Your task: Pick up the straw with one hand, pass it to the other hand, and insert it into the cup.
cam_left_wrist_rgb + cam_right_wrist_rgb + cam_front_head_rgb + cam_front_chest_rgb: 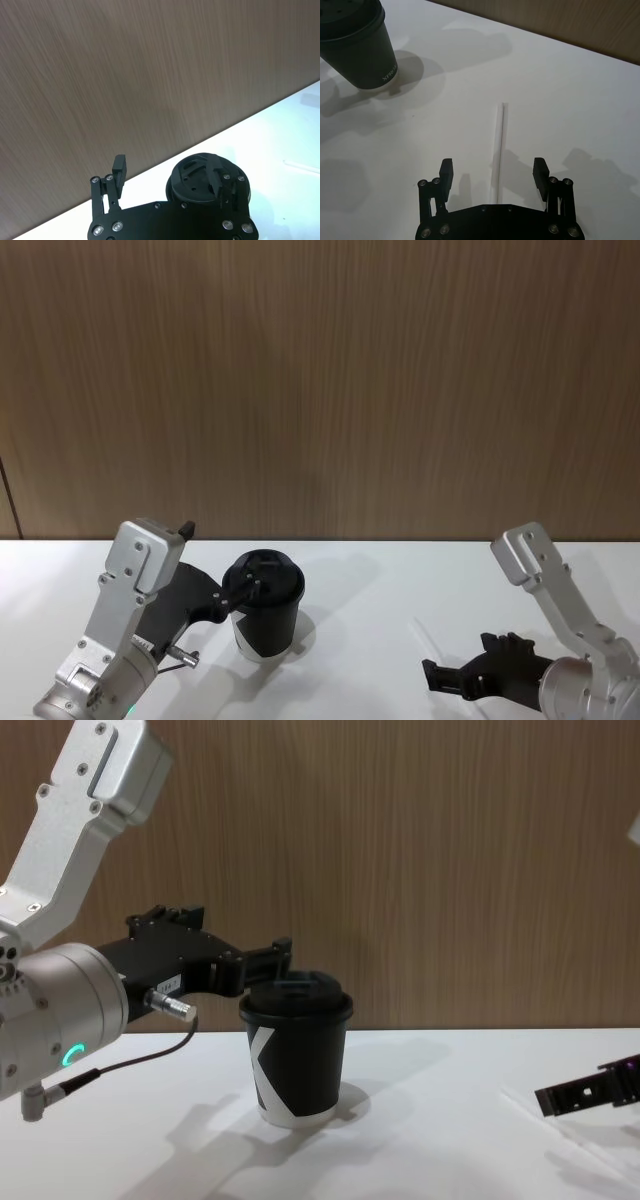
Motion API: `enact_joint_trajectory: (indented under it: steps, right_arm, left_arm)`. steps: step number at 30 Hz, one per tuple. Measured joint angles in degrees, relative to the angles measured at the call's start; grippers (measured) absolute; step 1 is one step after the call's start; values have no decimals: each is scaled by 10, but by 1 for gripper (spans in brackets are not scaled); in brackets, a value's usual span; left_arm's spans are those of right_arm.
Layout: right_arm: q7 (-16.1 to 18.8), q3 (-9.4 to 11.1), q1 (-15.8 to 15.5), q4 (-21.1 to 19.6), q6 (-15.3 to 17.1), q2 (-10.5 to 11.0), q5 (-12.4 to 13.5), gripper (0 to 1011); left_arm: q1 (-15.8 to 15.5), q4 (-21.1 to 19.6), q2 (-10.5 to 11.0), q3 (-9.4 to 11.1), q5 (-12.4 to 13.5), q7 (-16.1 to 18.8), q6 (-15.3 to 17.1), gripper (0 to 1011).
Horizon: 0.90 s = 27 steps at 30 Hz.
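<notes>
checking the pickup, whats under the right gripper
The straw lies flat on the table below the right gripper, between its open fingers. Its near end is hidden by the gripper body.

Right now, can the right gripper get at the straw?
Probably yes. The straw lies bare on the table, lined up between the open fingers of the right gripper; the cup stands well aside.

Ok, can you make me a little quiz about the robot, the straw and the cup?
1. Fill in: the open left gripper hovers by the cup's black ___.
2. True or false: the straw is already in the cup.
3. Which open gripper has a finger on each side of the straw lying on the table? A: left gripper. B: right gripper.
Key: 1 lid; 2 false; 3 B.
</notes>
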Motion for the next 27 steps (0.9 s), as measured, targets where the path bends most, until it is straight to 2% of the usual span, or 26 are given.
enact_joint_trajectory:
  steps: [27]
  right_arm:
    - [-6,5,7,49,-20,-24,-14,1001]
  left_arm:
    - [0,0,0,0,0,0,0,1003]
